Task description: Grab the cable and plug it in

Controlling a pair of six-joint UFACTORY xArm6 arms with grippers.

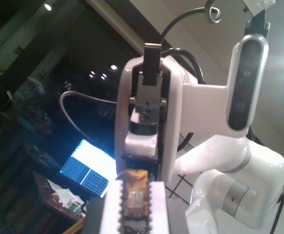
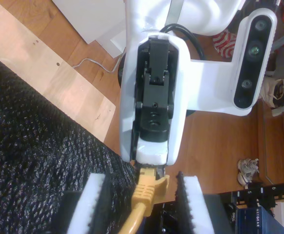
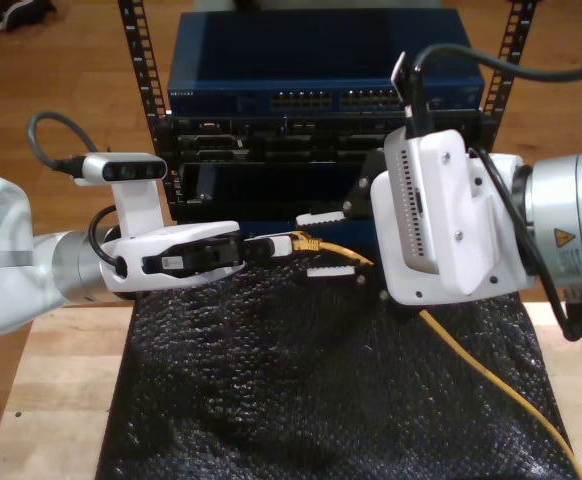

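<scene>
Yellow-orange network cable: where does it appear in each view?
First wrist view: yellow-orange network cable, probably the amber piece clamped in my first gripper.
Second wrist view: cable between my second gripper's open fingers.
Exterior view: cable from centre to that view's lower right.
Shared landmark: black textured mat.

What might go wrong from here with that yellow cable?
The cable seems held only by its plug tip in my first pincer, so it could slip out. My second pincer stands open around it, so closing off-centre might twist the plug or pull it loose.
</scene>
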